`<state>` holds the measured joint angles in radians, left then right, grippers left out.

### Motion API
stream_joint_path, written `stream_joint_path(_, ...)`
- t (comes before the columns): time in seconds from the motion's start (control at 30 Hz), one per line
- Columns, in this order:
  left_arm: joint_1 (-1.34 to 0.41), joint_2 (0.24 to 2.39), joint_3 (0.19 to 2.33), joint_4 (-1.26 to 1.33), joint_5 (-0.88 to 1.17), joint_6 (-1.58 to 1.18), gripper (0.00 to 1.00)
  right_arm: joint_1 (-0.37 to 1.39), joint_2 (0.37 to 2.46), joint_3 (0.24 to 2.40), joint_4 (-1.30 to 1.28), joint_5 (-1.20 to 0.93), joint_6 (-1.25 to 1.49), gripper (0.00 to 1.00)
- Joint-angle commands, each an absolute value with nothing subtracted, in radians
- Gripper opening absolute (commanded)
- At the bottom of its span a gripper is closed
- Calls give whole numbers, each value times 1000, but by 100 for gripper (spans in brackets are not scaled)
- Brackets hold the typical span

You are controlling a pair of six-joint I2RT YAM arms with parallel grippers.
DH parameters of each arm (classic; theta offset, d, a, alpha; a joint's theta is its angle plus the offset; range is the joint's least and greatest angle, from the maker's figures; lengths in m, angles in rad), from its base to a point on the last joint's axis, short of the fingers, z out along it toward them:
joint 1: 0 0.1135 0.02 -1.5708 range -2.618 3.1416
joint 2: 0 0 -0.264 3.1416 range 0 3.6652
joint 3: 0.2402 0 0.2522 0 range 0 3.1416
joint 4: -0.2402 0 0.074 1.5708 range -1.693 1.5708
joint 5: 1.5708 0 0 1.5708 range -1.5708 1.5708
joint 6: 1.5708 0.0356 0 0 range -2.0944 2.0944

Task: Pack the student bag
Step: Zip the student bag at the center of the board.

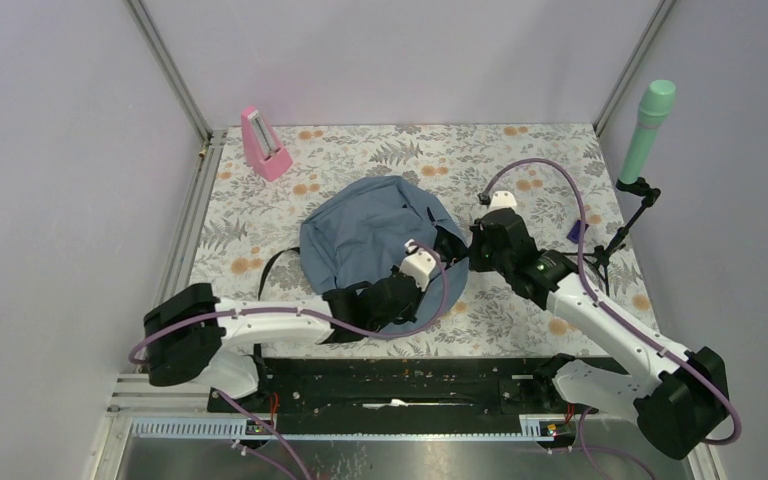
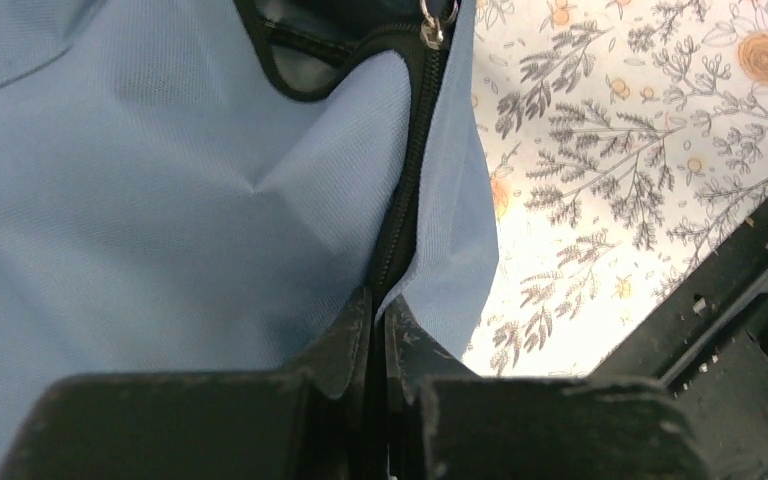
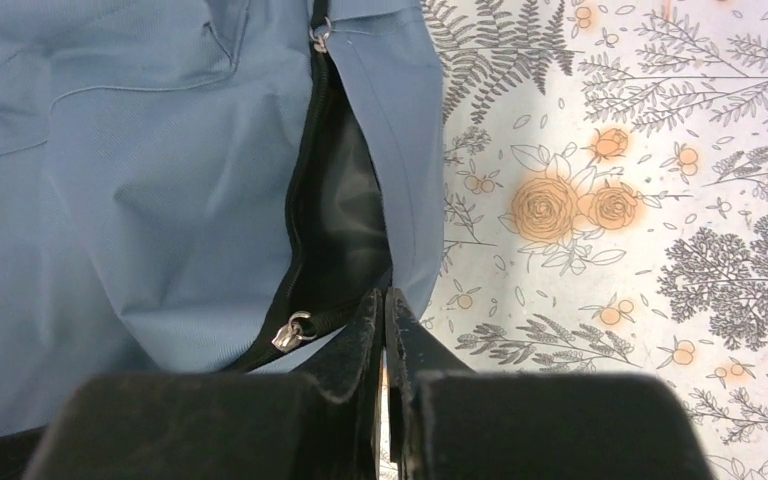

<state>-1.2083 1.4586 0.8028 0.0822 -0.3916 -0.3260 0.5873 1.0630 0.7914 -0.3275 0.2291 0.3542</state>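
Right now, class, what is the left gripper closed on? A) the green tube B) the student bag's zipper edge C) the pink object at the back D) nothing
B: the left gripper pinches the black zipper line of the student bag.

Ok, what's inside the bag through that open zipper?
Through the open zipper of the bag only dark black lining shows, and no item is visible in the gap. The rest of the inside is covered by the bag's own top side.
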Motion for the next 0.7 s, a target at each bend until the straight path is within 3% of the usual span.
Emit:
stream_joint_path(0.0,-1224,1373,710,-75,-393,-362,0,569,1104,885,-303,442,294,0)
stream_joint_path(0.67,-1261,1159,595,-214,-361,-423,0,498,1382,1064,-236,414,202,0)
